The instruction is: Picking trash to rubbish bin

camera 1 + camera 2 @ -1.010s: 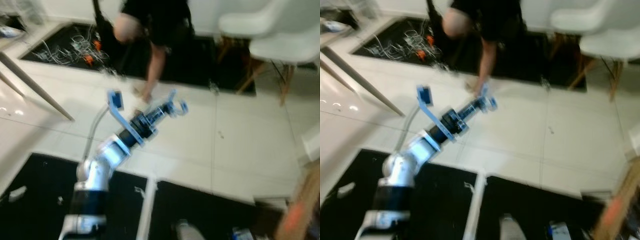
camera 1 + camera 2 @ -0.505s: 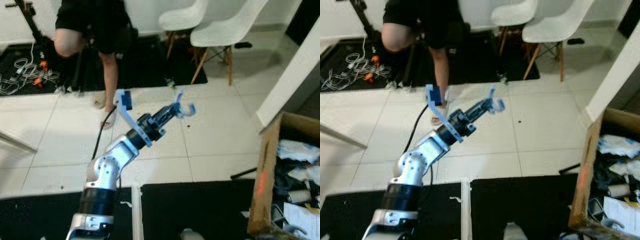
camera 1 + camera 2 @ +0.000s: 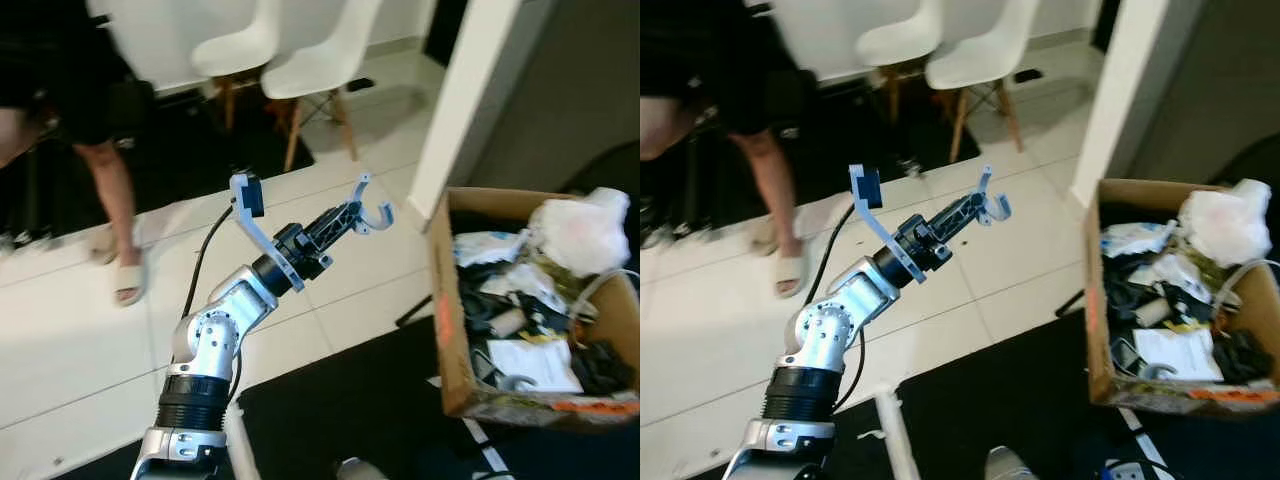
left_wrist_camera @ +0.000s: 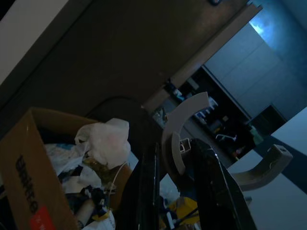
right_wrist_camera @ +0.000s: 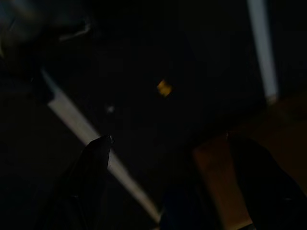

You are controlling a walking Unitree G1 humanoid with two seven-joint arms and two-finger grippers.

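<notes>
The left gripper (image 3: 362,205) is raised out in front of the robot, its fingers closed on a pale curved piece of plastic (image 3: 376,214) — the trash in hand — and it hangs in the air over the white tiles, well short of the cardboard box (image 3: 447,330) that serves as the bin. So, as a judgement, the pick-up looks done and the carry is about halfway; what is left is to bring the piece over the box's open top and let go. The box is already stuffed with paper, a white bag (image 3: 583,228) and dark scraps, so the drop needs a free spot. The head views show what the wrist cameras do not: a person's legs (image 3: 105,190) and 2 white chairs (image 3: 300,70) far beyond the box, on the gripper's side. The left wrist view adds the close detail — the plastic (image 4: 180,129) wedged between the 2 black fingers (image 4: 211,177), with the box (image 4: 33,172) ahead. The right wrist view is very dark; the right gripper (image 5: 168,187) hangs spread near a brownish edge.
</notes>
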